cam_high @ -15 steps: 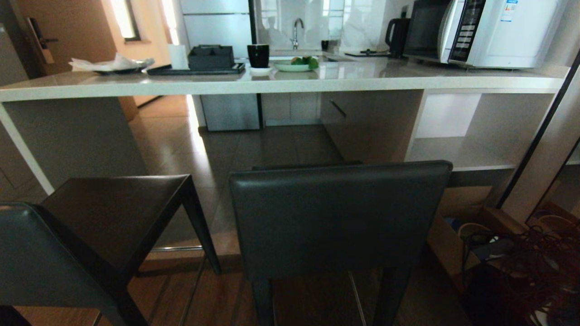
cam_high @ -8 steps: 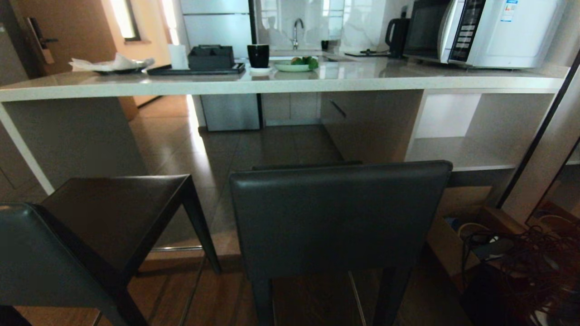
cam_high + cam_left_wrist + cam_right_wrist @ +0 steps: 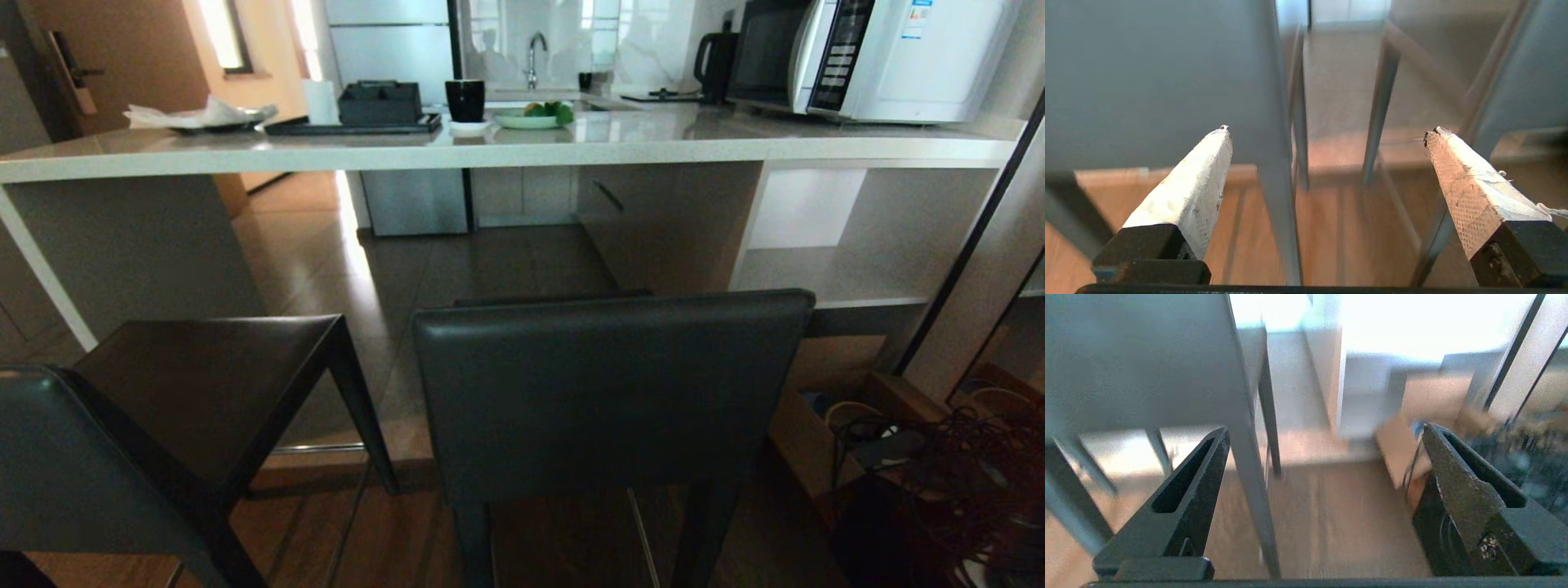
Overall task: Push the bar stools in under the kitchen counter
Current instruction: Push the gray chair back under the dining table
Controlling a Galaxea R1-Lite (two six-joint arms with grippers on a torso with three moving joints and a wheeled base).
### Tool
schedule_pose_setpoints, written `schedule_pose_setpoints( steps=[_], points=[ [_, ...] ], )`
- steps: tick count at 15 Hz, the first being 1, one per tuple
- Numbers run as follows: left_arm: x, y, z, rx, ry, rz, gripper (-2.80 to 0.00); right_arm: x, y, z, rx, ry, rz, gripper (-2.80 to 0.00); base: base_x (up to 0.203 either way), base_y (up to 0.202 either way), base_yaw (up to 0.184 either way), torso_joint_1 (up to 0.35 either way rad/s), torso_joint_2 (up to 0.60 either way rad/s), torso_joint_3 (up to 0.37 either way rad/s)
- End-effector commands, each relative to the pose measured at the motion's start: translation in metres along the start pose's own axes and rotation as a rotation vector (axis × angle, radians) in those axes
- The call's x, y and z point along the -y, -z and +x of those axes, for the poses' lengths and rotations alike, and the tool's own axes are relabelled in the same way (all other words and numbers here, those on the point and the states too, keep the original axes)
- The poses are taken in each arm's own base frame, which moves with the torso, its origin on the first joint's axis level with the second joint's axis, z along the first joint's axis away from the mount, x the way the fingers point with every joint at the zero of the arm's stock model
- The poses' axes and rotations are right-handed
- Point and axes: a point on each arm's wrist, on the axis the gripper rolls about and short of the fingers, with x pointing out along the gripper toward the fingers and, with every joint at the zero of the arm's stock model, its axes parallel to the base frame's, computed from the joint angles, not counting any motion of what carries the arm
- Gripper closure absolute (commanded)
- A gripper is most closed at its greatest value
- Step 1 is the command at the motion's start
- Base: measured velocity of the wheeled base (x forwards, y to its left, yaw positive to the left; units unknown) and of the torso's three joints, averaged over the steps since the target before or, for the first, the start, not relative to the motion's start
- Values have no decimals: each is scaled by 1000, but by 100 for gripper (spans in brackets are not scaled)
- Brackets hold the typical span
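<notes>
Two dark bar stools stand in front of the kitchen counter (image 3: 490, 151), both out from under it. One stool (image 3: 612, 392) is in the centre with its backrest towards me. The other stool (image 3: 204, 384) is at the left, turned at an angle. Neither arm shows in the head view. My left gripper (image 3: 1327, 130) is open and empty, low behind the gap between the left stool (image 3: 1147, 81) and the centre stool (image 3: 1527, 81). My right gripper (image 3: 1326, 428) is open and empty beside the centre stool (image 3: 1139, 363), apart from its leg (image 3: 1253, 490).
On the counter stand a microwave (image 3: 865, 57), a kettle (image 3: 714, 61), a tray (image 3: 359, 126), a black cup (image 3: 465, 100) and a fruit plate (image 3: 531, 118). A cardboard box (image 3: 857, 425) and tangled cables (image 3: 963, 490) lie on the floor at the right. A shelf (image 3: 816, 278) sits under the counter's right end.
</notes>
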Motion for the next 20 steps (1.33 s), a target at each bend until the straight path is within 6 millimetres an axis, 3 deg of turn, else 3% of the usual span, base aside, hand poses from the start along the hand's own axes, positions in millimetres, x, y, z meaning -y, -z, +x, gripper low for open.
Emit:
schedule_pose_setpoints(
  steps=[1,3,5,8,10,12,15,20],
  points=[
    [-1,-25,2,14,12,0,-280,0,-23,2,-3,1,5,-280,0,0,0,0,0,0],
    [-2,-54,24,-54,30,-4,-280,1,-45,16,-67,-8,14,-280,0,0,0,0,0,0],
    [-3,-76,66,-118,46,-8,-280,1,-65,41,-120,-21,16,-280,0,0,0,0,0,0],
    [5,-86,136,-162,145,-19,-280,-2,-88,95,-124,-91,35,-280,0,0,0,0,0,0],
    [31,-84,169,-175,317,-23,-280,-5,-91,135,-145,-171,39,-280,0,0,0,0,0,0],
    [62,-87,178,-151,530,-50,-280,-9,-88,173,-138,-262,9,-280,0,0,0,0,0,0],
    [83,-73,192,-238,692,-101,-280,-15,-77,200,-136,-523,-27,-280,0,0,0,0,0,0],
    [104,-58,211,-283,762,-94,-280,-18,-65,210,-166,-707,-24,-280,0,0,0,0,0,0]
  ],
)
